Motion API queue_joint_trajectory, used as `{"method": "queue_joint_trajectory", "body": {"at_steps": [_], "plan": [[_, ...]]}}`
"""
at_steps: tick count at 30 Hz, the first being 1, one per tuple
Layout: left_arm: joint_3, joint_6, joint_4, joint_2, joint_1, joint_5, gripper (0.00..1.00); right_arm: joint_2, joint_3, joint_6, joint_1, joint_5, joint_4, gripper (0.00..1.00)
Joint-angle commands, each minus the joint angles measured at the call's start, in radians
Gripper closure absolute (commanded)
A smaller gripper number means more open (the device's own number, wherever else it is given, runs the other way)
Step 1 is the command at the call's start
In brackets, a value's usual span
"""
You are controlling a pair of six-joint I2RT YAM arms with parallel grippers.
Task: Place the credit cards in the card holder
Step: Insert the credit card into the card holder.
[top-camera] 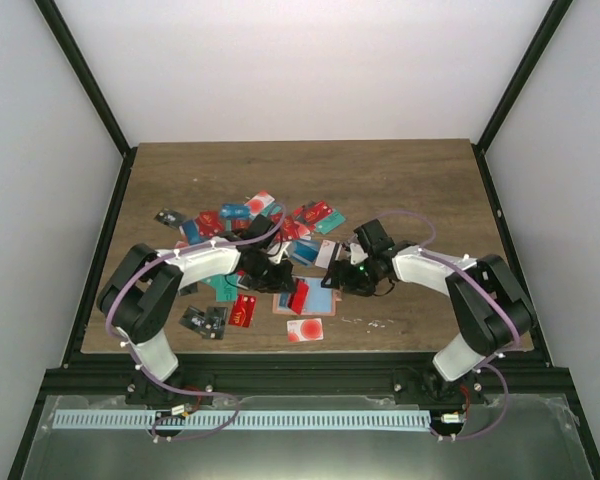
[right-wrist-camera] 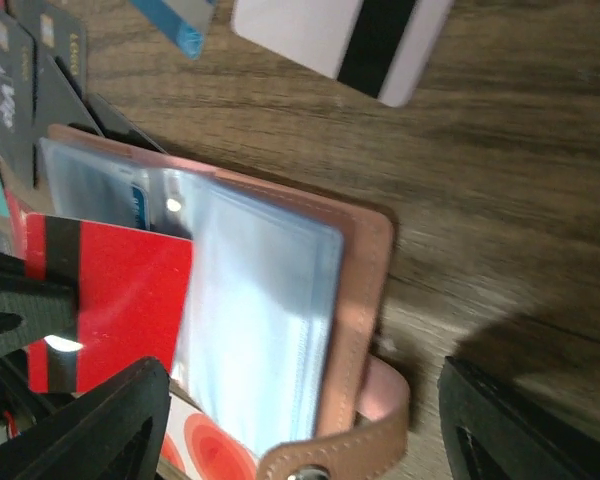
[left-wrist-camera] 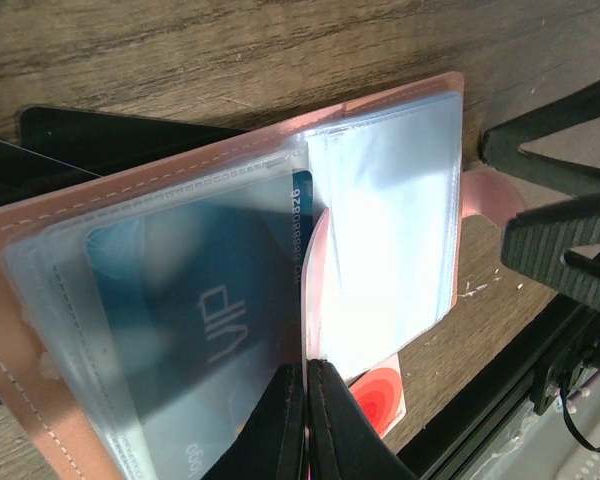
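Observation:
The tan card holder [top-camera: 320, 300] [left-wrist-camera: 400, 110] [right-wrist-camera: 365, 290] lies open on the table, its clear sleeves showing. A blue card [left-wrist-camera: 200, 310] sits in a left sleeve. My left gripper [top-camera: 283, 283] [left-wrist-camera: 306, 420] is shut on a red credit card [top-camera: 298, 296] [right-wrist-camera: 110, 300], which stands on edge along the holder's middle fold. My right gripper [top-camera: 340, 280] [right-wrist-camera: 300, 440] is open, one finger on each side of the holder's right half and strap. More credit cards [top-camera: 250, 215] lie in a heap behind. A white card with a red dot [top-camera: 305, 330] [left-wrist-camera: 380, 400] lies just in front of the holder.
A white card with a black stripe [right-wrist-camera: 345, 35] lies just beyond the holder. Black cards [top-camera: 202, 320] and a red one [top-camera: 243, 310] rest near the left arm. The table's front edge [top-camera: 310, 350] runs close in front of the holder. The two grippers are close together.

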Motion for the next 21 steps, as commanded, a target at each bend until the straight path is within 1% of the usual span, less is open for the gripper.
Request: {"method": "queue_joint_trajectory", "body": {"at_steps": [1, 6, 8, 14, 21], "plan": [[-0.022, 0.005, 0.005, -0.008, 0.003, 0.003, 0.96, 0.053, 0.043, -0.034, -0.012, -0.016, 0.014, 0.27], [-0.019, 0.003, 0.036, 0.017, 0.003, 0.018, 0.96, 0.089, 0.042, -0.035, -0.012, -0.062, 0.044, 0.34], [-0.020, -0.001, 0.049, 0.025, 0.003, 0.022, 0.96, 0.096, 0.038, -0.038, -0.012, -0.073, 0.048, 0.35], [-0.030, -0.017, 0.096, 0.036, 0.003, 0.048, 0.96, 0.100, 0.026, -0.035, -0.012, -0.112, 0.064, 0.36], [-0.036, -0.032, 0.145, 0.047, 0.003, 0.072, 0.96, 0.101, 0.012, -0.029, -0.011, -0.119, 0.067, 0.36]]}}
